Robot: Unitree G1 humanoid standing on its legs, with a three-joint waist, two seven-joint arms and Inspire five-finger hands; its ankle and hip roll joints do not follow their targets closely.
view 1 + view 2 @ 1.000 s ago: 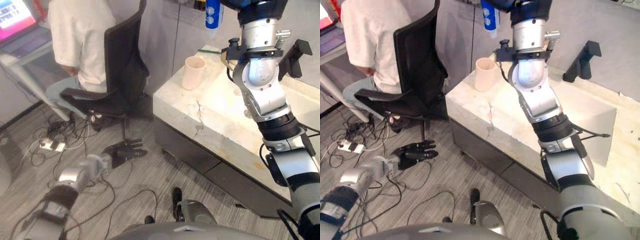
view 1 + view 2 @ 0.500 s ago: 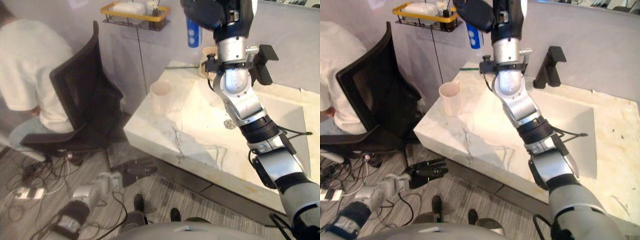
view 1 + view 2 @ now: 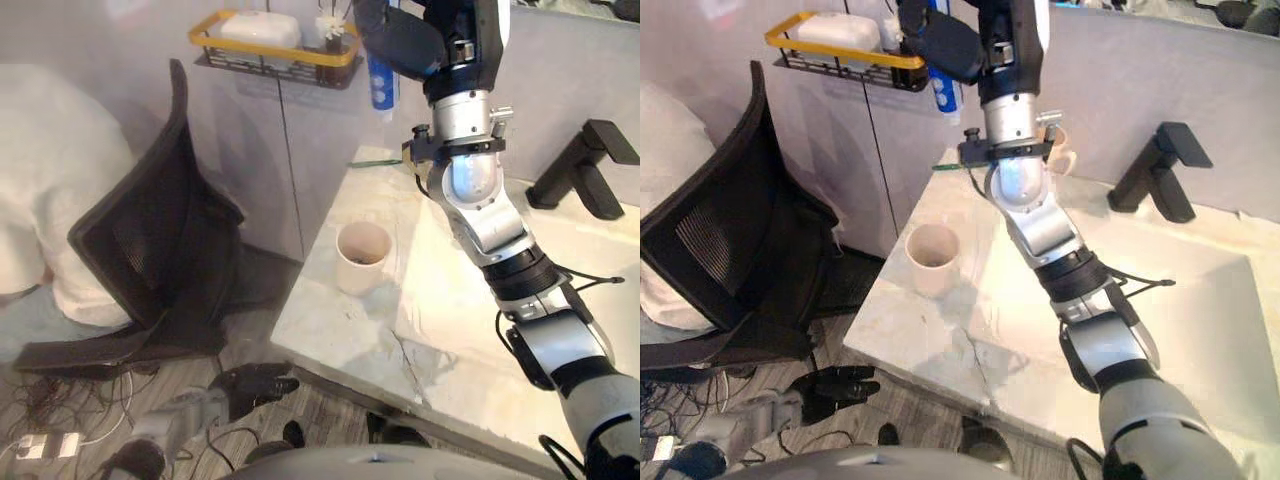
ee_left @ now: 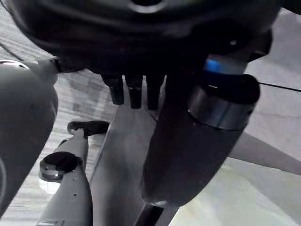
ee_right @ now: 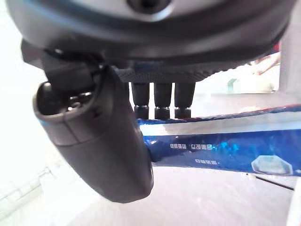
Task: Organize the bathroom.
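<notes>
Right hand [image 3: 945, 45]: raised high on an outstretched arm, fingers curling around a blue tube [image 5: 221, 147]. Left hand [image 3: 250, 385]: hanging low near the floor, fingers lying straight.

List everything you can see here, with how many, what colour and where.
tube: one, blue, held in the right hand up by the rack
cup: one, cream, on the counter near its left edge
mug: one, cream, at the counter's back, partly hidden by the right arm
counter: one, pale marble, with a sink basin
tap: one, black, at the back of the basin
rack: one, yellow-rimmed wire, on the wall, holding a white item
chair: one, black, left of the counter
person: one, white top, seated in the chair
right hand: dark, raised, curled round the tube
left hand: dark, low over the floor, fingers straight
</notes>
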